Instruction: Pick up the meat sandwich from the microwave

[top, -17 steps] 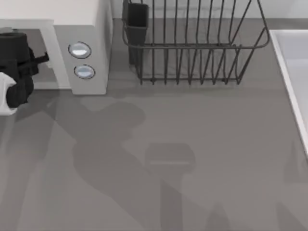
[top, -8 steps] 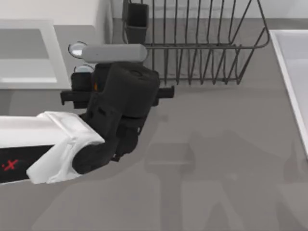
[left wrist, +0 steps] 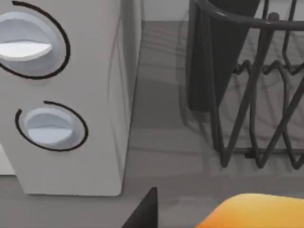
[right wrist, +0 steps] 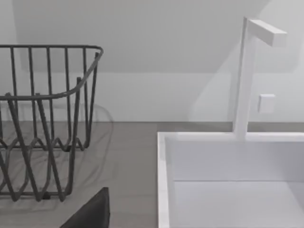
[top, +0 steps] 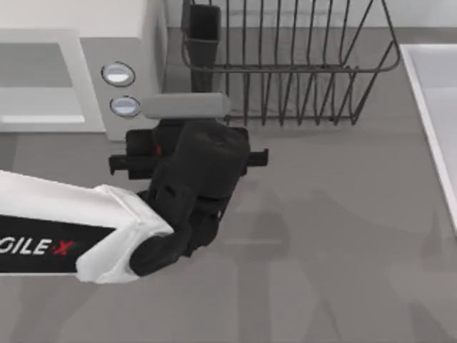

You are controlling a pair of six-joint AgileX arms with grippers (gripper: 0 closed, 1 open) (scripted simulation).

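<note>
The off-white microwave stands at the back left, its grey cavity open and its two silver-blue knobs on the side panel. My left gripper hovers just in front of that panel's right corner, outside the cavity. In the left wrist view the knobs are close ahead, and the orange-brown rim of the meat sandwich sits beside a dark finger; the gripper is shut on it. From above, the wrist hides the sandwich. A dark finger of my right gripper pokes into the right wrist view.
A black wire dish rack with a dark cup holder stands right of the microwave, close to my left gripper. A white sink with a white faucet lies along the right edge. Grey countertop spreads in front.
My left arm came out of the microwave cavity and swung right, and over the last half second it drifted a little further right and toward the front.
</note>
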